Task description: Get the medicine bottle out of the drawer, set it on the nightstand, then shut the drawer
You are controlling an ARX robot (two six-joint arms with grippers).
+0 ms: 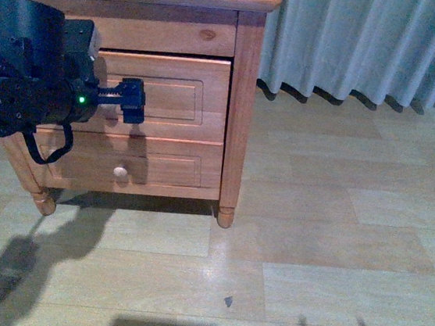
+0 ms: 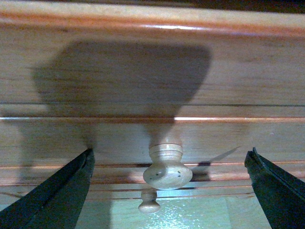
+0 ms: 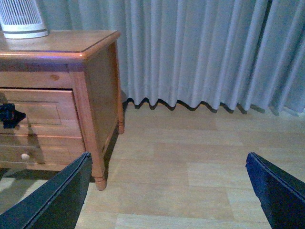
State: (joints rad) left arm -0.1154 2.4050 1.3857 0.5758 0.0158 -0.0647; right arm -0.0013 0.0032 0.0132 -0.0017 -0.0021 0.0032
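The nightstand (image 1: pixel 243 95) stands at the upper left of the front view, and its side shows in the right wrist view (image 3: pixel 97 81). The drawer (image 1: pixel 179 96) is the taller upper one, and its front looks shut or nearly shut. My left gripper (image 1: pixel 132 101) is open right at the drawer front. In the left wrist view (image 2: pixel 167 191) the drawer's round knob (image 2: pixel 167 167) sits between the spread fingers (image 2: pixel 52 195), untouched. My right gripper (image 3: pixel 167 200) is open and empty above bare floor, away from the nightstand. The medicine bottle is not in view.
The shallower lower drawer (image 1: pixel 162 168) has its own knob (image 1: pixel 120 172). A white ribbed appliance (image 3: pixel 21 19) stands on the nightstand top. Grey curtains (image 1: pixel 373 39) hang behind to the right. Wood-plank floor (image 1: pixel 311 237) spreads in front and to the right.
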